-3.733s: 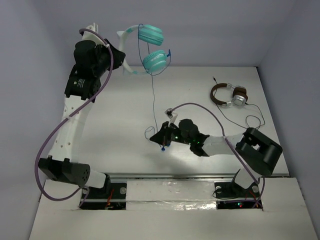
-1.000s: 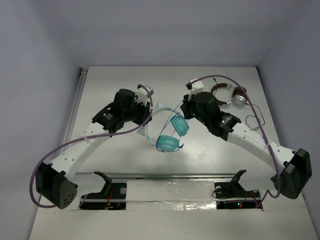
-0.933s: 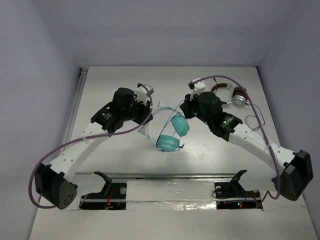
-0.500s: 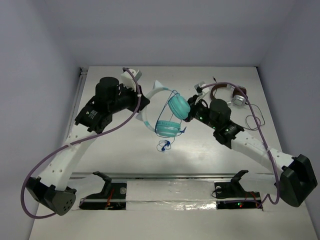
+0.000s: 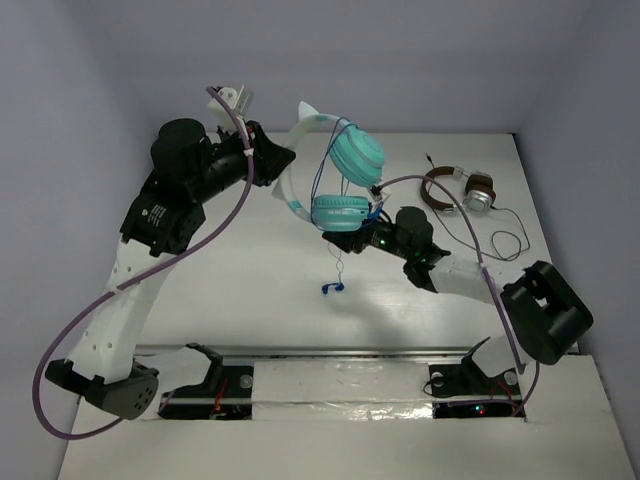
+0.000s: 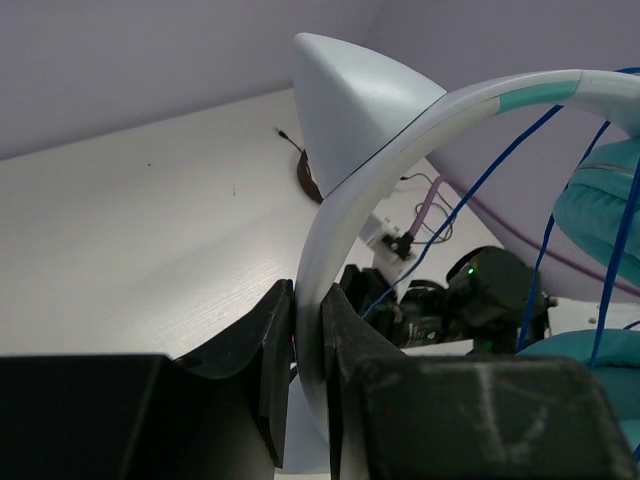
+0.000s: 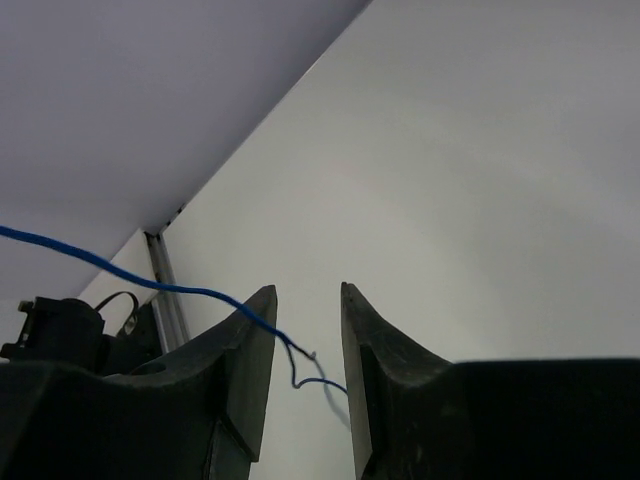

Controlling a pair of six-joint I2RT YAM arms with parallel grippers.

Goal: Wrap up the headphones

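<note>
The left gripper, clenched on the headband, has hoisted the headphones higher above the tabletop. The right gripper, pinched a second ago, has parted, leaving the cable loose between its jaws. The tail dangles, likely needing re-gripping for another turn.

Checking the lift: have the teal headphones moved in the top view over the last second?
Yes. The teal headphones moved up the frame, from below the brown-banded headphones to level with them.
</note>
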